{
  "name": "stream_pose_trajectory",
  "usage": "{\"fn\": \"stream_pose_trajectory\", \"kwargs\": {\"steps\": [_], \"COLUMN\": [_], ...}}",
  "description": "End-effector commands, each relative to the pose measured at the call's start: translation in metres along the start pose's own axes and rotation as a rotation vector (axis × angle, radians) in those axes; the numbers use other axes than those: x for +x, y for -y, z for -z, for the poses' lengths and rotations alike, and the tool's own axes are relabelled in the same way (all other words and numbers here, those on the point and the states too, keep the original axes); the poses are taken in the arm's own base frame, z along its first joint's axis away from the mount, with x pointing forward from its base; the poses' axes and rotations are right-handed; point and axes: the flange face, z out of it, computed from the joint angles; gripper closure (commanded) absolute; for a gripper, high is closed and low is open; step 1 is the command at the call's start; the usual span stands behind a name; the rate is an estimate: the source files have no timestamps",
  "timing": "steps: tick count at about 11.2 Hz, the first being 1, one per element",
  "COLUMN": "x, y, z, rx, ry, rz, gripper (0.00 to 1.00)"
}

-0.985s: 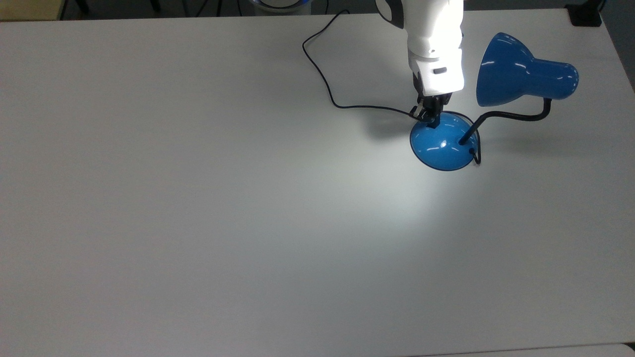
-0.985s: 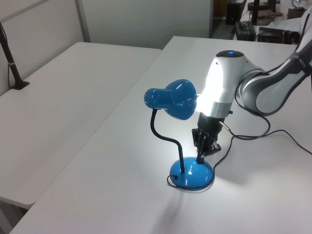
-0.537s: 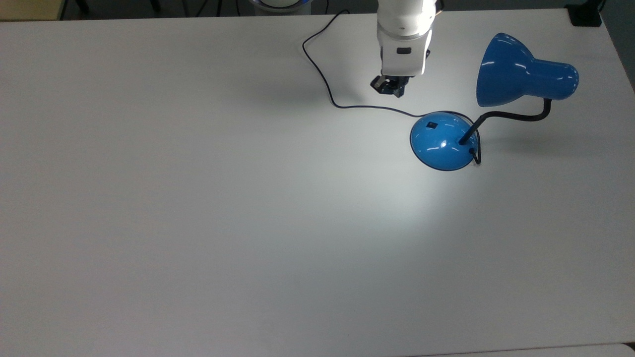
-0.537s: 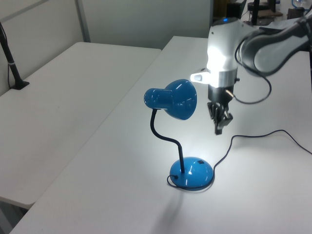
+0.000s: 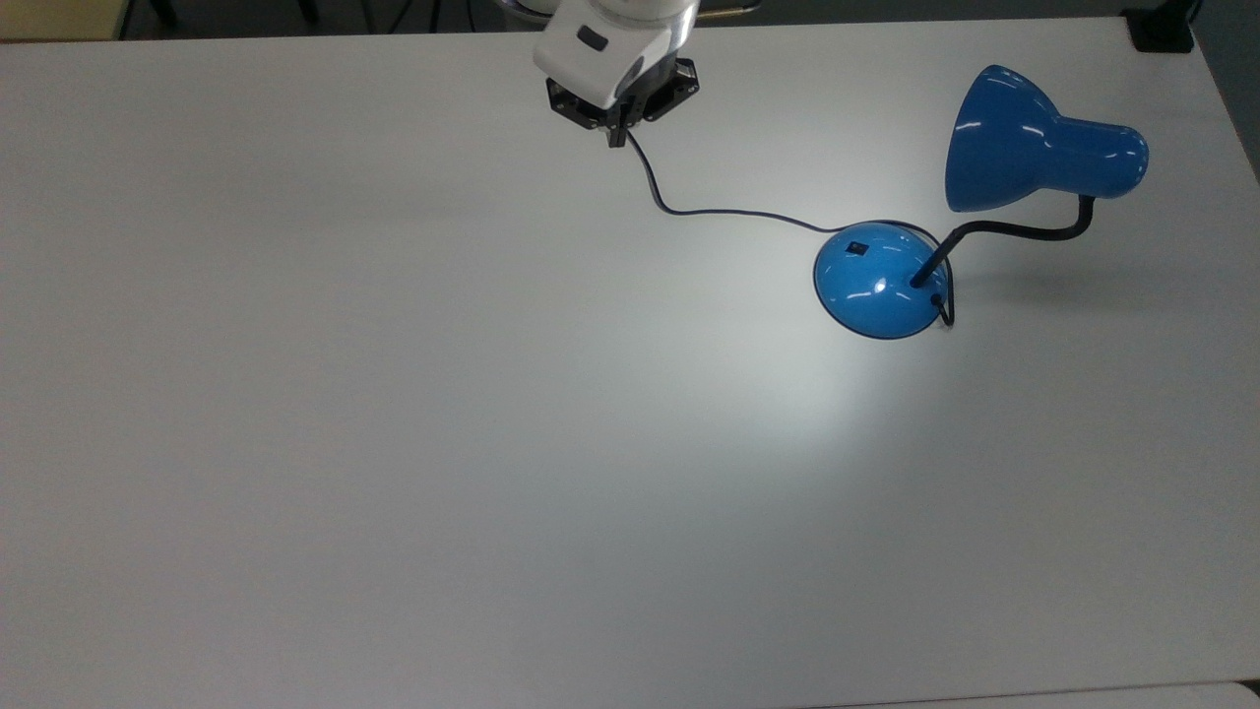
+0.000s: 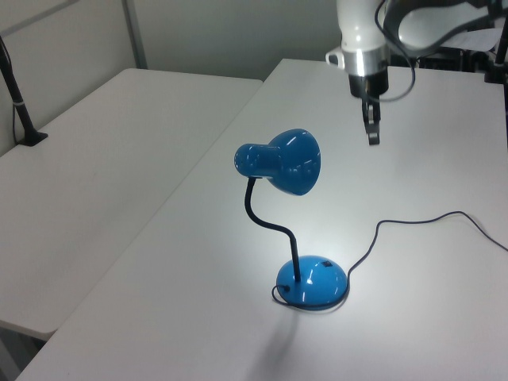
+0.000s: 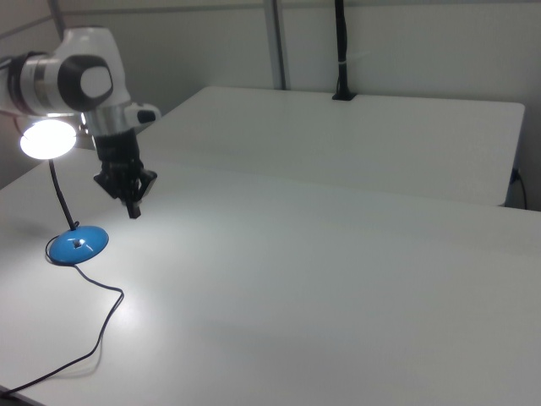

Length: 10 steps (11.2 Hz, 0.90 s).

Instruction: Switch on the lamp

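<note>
Lit lamp [image 5: 1024,148] pooling light on white surface [image 5: 394,443] — pincer [image 6: 372,136] raised well apart, fingers together, gripping nothing; grey partition [image 7: 406,42] behind.

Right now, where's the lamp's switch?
The switch sits on the lamp's domed base, on the top view's upper left of the dome, across from where the cord enters.

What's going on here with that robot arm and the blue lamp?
The lamp is lit: its shade glows in the right view and a bright patch lies on the white table. The robot's gripper holds nothing and hangs in the air well away from the lamp's base, above the black cord. A small black switch sits on the base. The job looks done.
</note>
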Motion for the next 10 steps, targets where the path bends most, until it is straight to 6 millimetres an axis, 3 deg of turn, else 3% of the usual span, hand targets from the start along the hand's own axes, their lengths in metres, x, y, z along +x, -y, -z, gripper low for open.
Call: {"fn": "stream_pose_trajectory", "kwargs": {"steps": [1,2,4,6,10], "x": [-0.001,-0.002,-0.003,-0.004,-0.017], "y": [-0.031,-0.048,-0.063,-0.077,-0.106], "z": [0.041,0.054,0.068,0.073,0.086], "rx": [-0.023,-0.027,-0.027,-0.035,-0.030], "ry": [-0.046,-0.072,-0.102,-0.113,-0.131], "rz": [-0.132,-0.177,-0.210,-0.234,-0.280], "gripper": [0.93,0.74,0.18,0.00,0.00]}}
